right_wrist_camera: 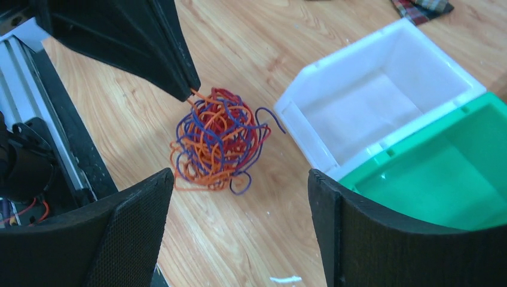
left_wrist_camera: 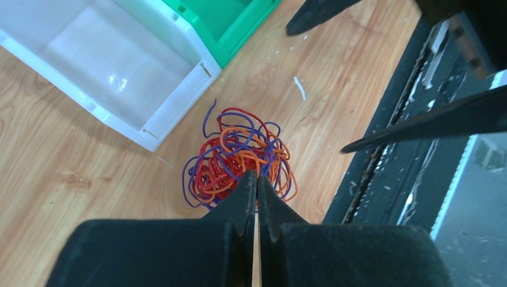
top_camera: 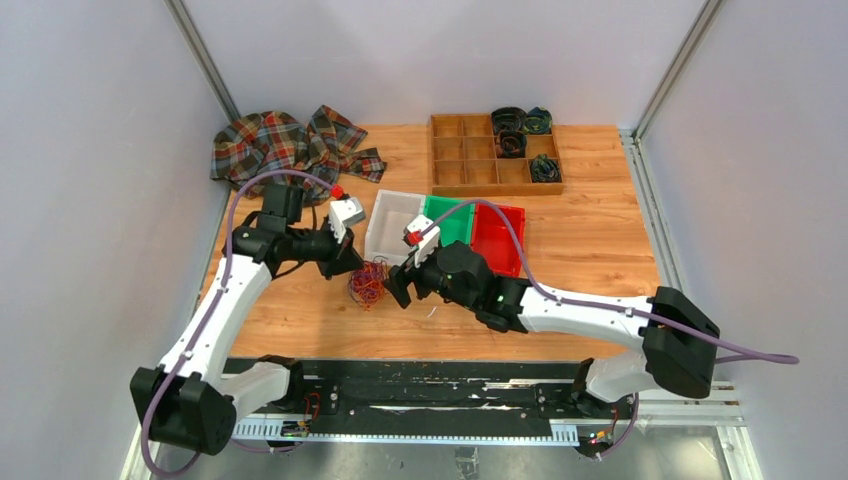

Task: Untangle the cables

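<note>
right pincer (right_wrist_camera: 239, 173): wide open, empty | cables (right_wrist_camera: 218, 140): one tangle hanging in the air, just ahead of it | left pincer (left_wrist_camera: 257, 174): closed on an orange strand at tangle's edge | white bin (top_camera: 393, 222): just beyond

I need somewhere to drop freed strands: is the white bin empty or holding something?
Empty: both wrist views show only the bare floor of the white bin; the cables hang tangled outside it.

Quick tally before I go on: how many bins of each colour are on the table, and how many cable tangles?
white bin: 1
green bin: 1
red bin: 1
cable tangle: 1
Total: 4
</note>
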